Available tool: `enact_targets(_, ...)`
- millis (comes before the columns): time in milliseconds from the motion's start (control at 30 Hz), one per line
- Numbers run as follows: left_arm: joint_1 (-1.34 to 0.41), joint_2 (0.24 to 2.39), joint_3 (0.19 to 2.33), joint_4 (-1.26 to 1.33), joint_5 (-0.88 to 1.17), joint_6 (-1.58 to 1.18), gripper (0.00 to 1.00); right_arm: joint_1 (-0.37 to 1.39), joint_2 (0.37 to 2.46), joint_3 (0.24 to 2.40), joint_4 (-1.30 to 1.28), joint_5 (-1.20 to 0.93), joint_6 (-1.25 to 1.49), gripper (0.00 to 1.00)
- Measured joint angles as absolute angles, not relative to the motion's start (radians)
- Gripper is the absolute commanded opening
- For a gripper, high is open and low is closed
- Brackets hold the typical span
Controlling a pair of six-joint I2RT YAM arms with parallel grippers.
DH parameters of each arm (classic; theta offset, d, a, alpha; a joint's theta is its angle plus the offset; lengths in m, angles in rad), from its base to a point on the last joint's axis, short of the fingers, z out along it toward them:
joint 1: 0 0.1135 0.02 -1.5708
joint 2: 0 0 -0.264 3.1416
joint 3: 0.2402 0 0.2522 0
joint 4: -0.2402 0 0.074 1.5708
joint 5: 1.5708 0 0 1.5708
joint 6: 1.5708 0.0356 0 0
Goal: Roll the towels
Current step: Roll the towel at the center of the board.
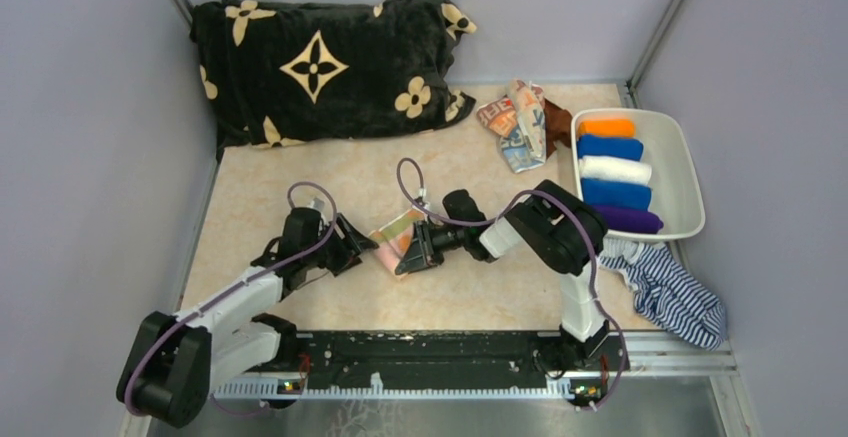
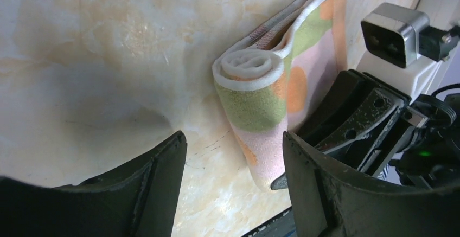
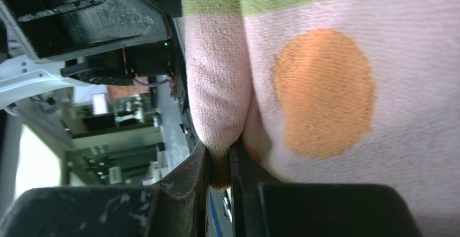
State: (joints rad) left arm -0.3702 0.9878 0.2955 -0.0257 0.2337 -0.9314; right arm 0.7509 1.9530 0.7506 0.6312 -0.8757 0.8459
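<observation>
At the table's middle: the orange-dotted pink towel point(image 1: 398, 235) is lying partly rolled on the beige tabletop point(image 1: 300, 177), flanked by the two grippers
Roll axis: in the left wrist view the wound part is showing its white spiral end at the far side, and its length is running back toward that camera, with the loose flat tail lying beside it on the right
Right gripper point(image 3: 219, 155): its fingers are pressing almost together, pinching a fold at the towel's edge
Left gripper point(image 2: 233, 145): its fingers are standing wide and gripping nothing; the roll is lying just ahead of the gap, closer to the right-hand finger than to the other, not touching either
Nearer arm: the right one is already gripping the cloth, while the left is hovering just beside it
Coming move, as a judgement: the left fingers are probably needing to advance along the roll's length and straddle it across its width
Elsewhere: finished rolls point(image 1: 612, 172) are sitting in the white tray point(image 1: 690, 147) at the right, and unrolled printed towels point(image 1: 520, 122) are waiting just beside it
</observation>
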Motion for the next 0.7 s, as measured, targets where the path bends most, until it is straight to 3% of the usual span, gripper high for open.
enact_targets(167, -0.368, 1.142, 0.315, 0.058, 0.273, -0.943, 0.56, 0.728, 2.033, 0.726, 0.789, -0.934, 0.979, 0.11)
enact_targets(300, -0.368, 1.248, 0.349, 0.116, 0.298, -0.943, 0.49, 0.723, 2.030, 0.720, 0.782, -0.929, 0.981, 0.27)
enact_targets(467, -0.368, 1.300, 0.357, 0.164, 0.318, -0.944, 0.48, 0.723, 1.932, 0.725, 0.575, -0.863, 0.857, 0.41)
enact_targets(700, -0.368, 1.319, 0.362, 0.182, 0.319, -0.944, 0.49, 0.766, 1.695, 0.806, 0.113, -0.577, 0.581, 0.46)
